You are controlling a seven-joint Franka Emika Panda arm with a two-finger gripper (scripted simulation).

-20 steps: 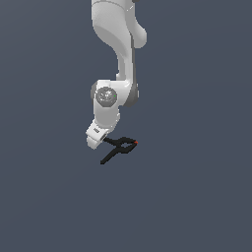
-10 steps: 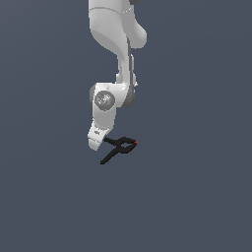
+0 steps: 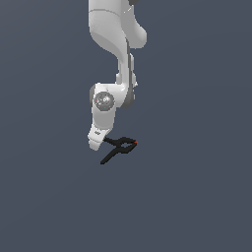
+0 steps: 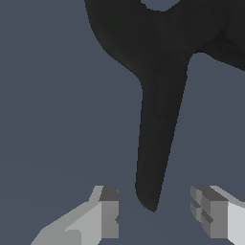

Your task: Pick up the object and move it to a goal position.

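The open end effector (image 4: 155, 213) is straddling one handle of the black clamp (image 3: 120, 147), gripping nothing, fingers (image 4: 109, 213) apart.

1. A plain slate-blue surface (image 3: 197, 197) is recorded as the only item outside the task.
2. The exterior view is filled by it from side to side, in an even, matt tone.
3. The same surface (image 4: 57, 95) is seen in the wrist view, in the same dull colour, with a faint lightening across part of the frame.
4. Whether it is a floor, a worktop or a backdrop cannot be told; its edges and corners cannot be located in either view.
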